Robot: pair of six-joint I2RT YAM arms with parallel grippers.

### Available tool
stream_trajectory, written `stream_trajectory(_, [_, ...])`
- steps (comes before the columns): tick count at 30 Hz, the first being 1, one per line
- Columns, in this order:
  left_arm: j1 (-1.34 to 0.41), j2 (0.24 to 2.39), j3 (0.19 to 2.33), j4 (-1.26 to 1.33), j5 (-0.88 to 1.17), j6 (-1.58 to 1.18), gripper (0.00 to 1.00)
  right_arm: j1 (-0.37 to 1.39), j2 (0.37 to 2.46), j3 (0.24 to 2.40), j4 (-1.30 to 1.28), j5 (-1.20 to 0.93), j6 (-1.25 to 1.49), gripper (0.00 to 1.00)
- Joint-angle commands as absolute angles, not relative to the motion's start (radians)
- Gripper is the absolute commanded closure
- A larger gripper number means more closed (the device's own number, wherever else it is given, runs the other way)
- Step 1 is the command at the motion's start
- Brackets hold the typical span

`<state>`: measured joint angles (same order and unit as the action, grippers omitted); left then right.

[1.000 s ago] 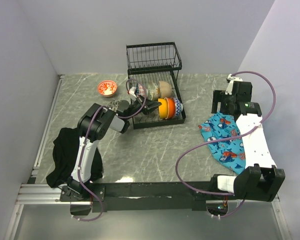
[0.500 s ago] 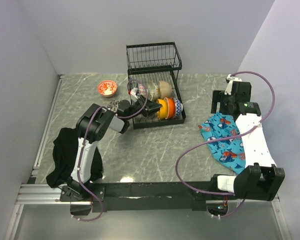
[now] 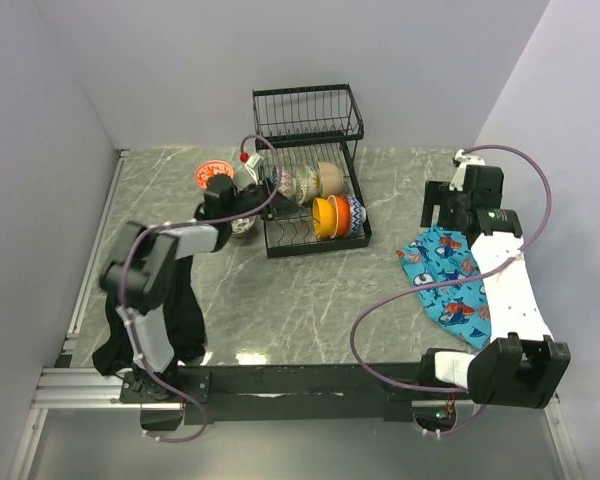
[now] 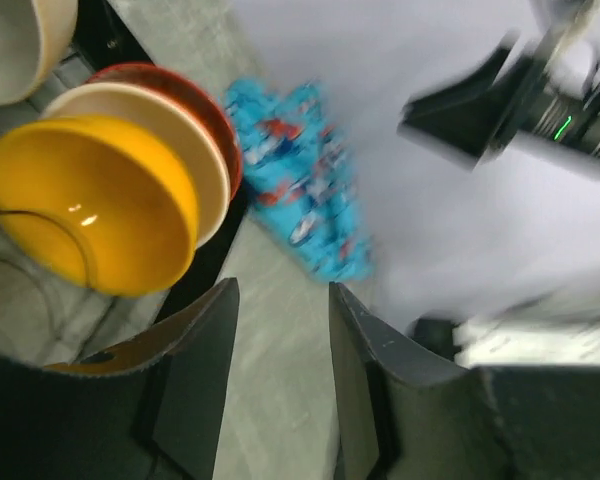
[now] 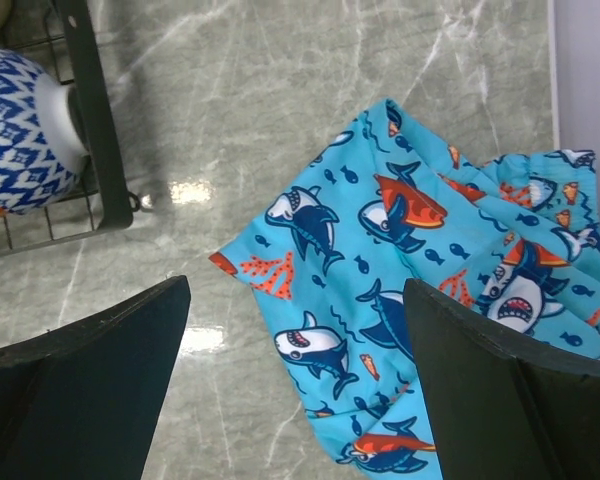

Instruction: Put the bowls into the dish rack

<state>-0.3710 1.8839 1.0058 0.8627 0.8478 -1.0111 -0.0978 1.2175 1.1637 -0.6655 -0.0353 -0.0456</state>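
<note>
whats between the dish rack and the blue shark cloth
Nothing but bare marble tabletop; the right wrist view shows the dish rack and the cloth apart, with only glare between.

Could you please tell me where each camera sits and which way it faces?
Top external: above and behind the bases, looking down on the table, rack, left arm and right arm.
Left wrist: beside the rack, facing across the orange bowl toward the cloth; left end effector open at bottom.
Right wrist: above the table, looking down at the cloth and rack corner; right end effector open.
Shared: both wrist views show the cloth.
</note>
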Motion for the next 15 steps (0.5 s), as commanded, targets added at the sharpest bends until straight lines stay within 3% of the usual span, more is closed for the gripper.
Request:
stream_trajectory(1, [-0.313,1.593,1.081,0.055,0.979,-0.159,0.53,-0.092,1.170,1.138,-0.592,-0.074,-0.025,0.05])
stream_trajectory(3, [-0.233,1.537,1.118,-0.128,0.960,0.037,0.52,-0.089,1.164,1.128,-0.563,-0.103,-0.012,0.05])
stream_trajectory(6, [-0.170,1.512,1.264,-0.580,0.879,0.499,0.51,-0.077,1.170,1.112,-0.511,-0.110,-0.006,0.05])
stream_trajectory(7, [-0.163,1.531,1.328,-0.791,0.809,0.776,0.51,-0.074,1.173,1.112,-0.499,-0.113,-0.008,0.05])
stream_trajectory(8, [-0.155,1.539,1.341,-0.855,0.767,0.878,0.51,-0.071,1.177,1.106,-0.470,-0.114,-0.009,0.05])
stream_trajectory(15, [-0.133,1.520,1.203,-0.812,0.649,1.230,0.55,-0.066,1.198,1.135,-0.428,-0.097,-0.021,0.05])
